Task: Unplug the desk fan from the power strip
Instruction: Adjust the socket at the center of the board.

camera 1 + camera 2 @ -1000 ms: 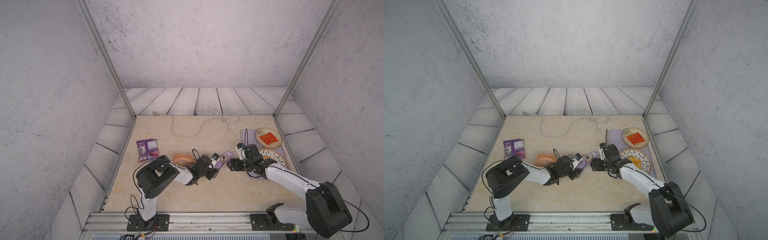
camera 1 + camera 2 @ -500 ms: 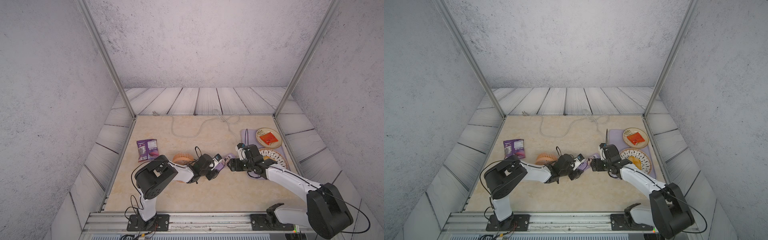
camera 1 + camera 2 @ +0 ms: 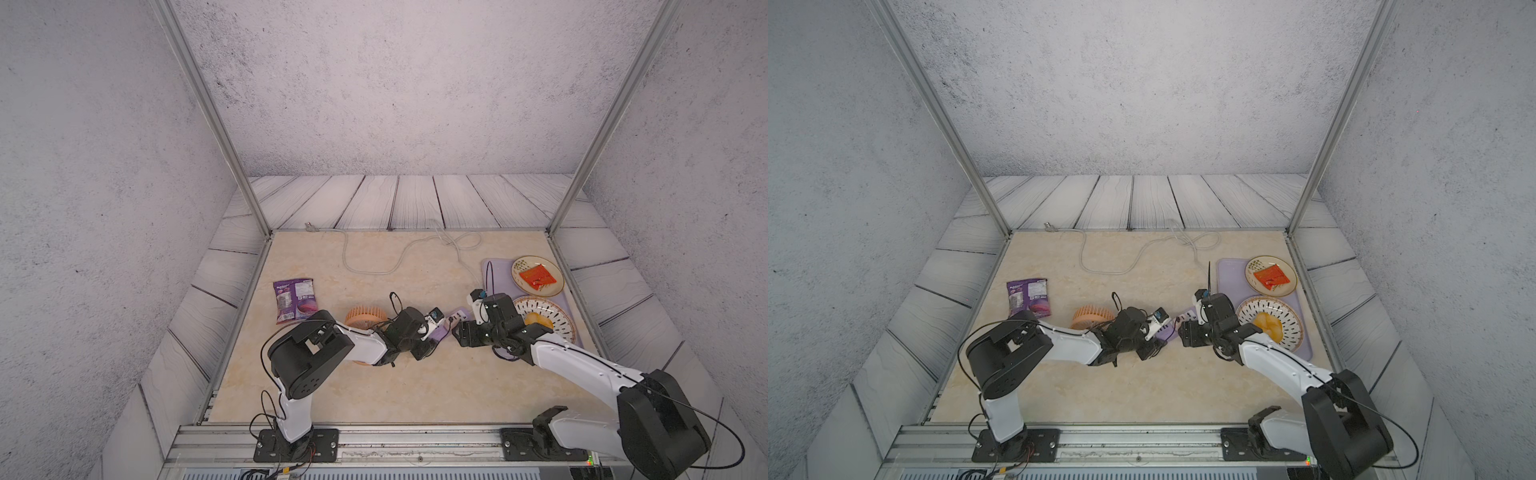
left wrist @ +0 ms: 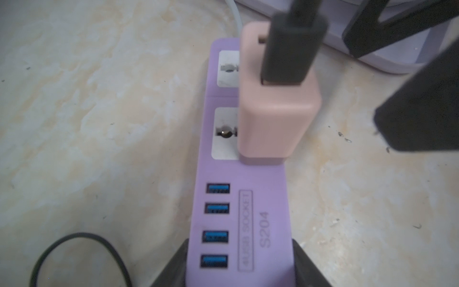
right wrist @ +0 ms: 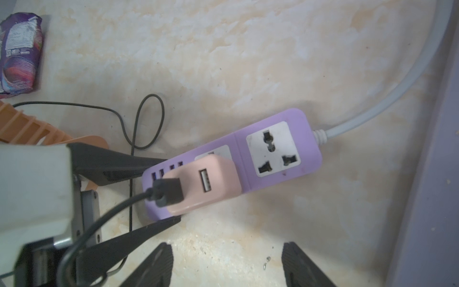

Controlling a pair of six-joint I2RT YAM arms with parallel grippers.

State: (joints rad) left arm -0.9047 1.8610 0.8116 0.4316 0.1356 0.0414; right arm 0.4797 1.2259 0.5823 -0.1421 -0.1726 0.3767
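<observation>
Low centre in both top views, we had the left gripper (image 4: 239,263) clamped on the strip (image 4: 248,174) at its USB end, plug (image 4: 275,111) seated; right gripper (image 5: 227,263) hung beside, jaws apart, holding nothing.

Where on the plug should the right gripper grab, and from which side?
Grip the plug by its flat pink side walls, low, under the black connector. Come from the free-socket end of the strip: the left gripper clamps the USB end. The block stands square off the strip, so probably pull straight out.
</observation>
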